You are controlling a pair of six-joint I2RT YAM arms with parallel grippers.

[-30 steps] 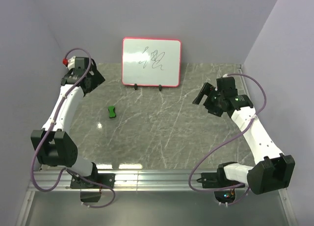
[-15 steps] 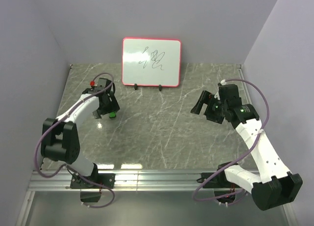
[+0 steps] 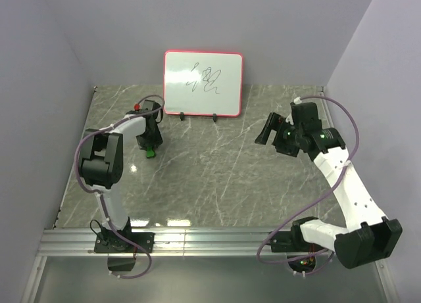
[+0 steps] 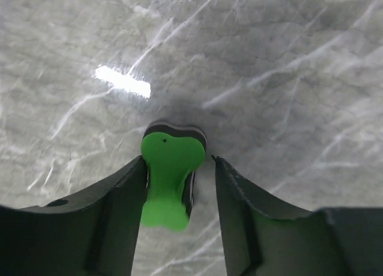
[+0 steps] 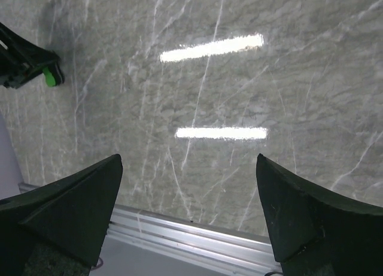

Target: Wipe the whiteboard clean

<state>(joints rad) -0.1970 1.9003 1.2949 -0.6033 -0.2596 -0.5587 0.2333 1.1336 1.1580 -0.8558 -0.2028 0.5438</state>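
The whiteboard (image 3: 203,83) stands upright against the back wall on two black feet, red-framed, with dark scribbles in its middle. In front of it to the left, a small green-and-black eraser (image 3: 150,150) lies on the marble table. My left gripper (image 3: 150,144) is down over the eraser. In the left wrist view the eraser (image 4: 170,180) sits between the jaws of my left gripper (image 4: 179,159): the left finger (image 4: 119,210) is against it, while a gap remains before the right finger (image 4: 251,210). My right gripper (image 3: 266,133) hovers wide open at mid right, holding nothing (image 5: 188,159).
An aluminium rail (image 3: 210,237) runs along the table's near edge and also shows in the right wrist view (image 5: 197,237). Lilac walls close the table in at the back and on both sides. The left arm's gripper and the eraser (image 5: 52,77) show far off.
My left arm swung from the back left corner down onto the eraser, and its jaws have narrowed around it. My right arm shifted slightly.
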